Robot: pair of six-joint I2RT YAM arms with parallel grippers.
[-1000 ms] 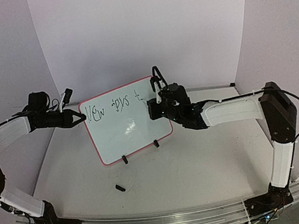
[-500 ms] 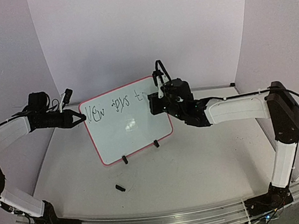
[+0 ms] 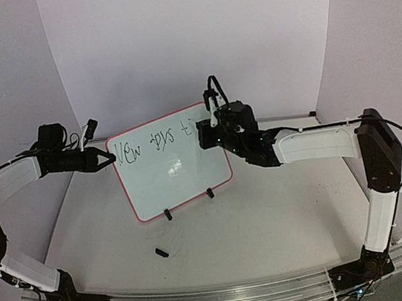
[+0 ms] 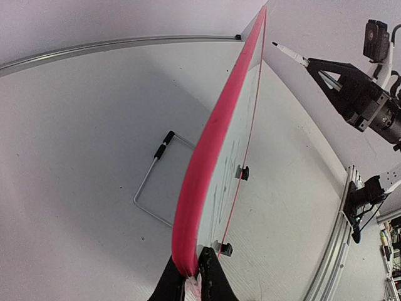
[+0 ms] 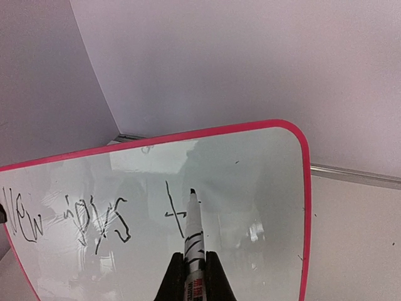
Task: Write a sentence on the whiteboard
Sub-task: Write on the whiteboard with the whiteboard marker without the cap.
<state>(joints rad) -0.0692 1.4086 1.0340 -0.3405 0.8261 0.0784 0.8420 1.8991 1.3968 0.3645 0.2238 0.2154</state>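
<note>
The left gripper (image 3: 109,159) is clamping the rim of the whiteboard (image 3: 178,176), which is standing upright directly ahead of its fingertips. The right gripper (image 5: 194,266) is clenching a marker (image 5: 193,229), whose tip is hovering at the board beside a "t". The sentence (image 5: 94,219) is reading "New joys t" and is judged unfinished. A white table (image 3: 271,223) and a plain backdrop (image 3: 193,39) are surrounding both grippers.

Whiteboard (image 3: 179,180): white with a thin pink-red rim, standing upright on two black feet (image 3: 167,215), angling across the overhead view (left end sitting lower).
Sentence (image 3: 156,140): running along the board's top in thin black marker, reading roughly "New joys t".
</note>
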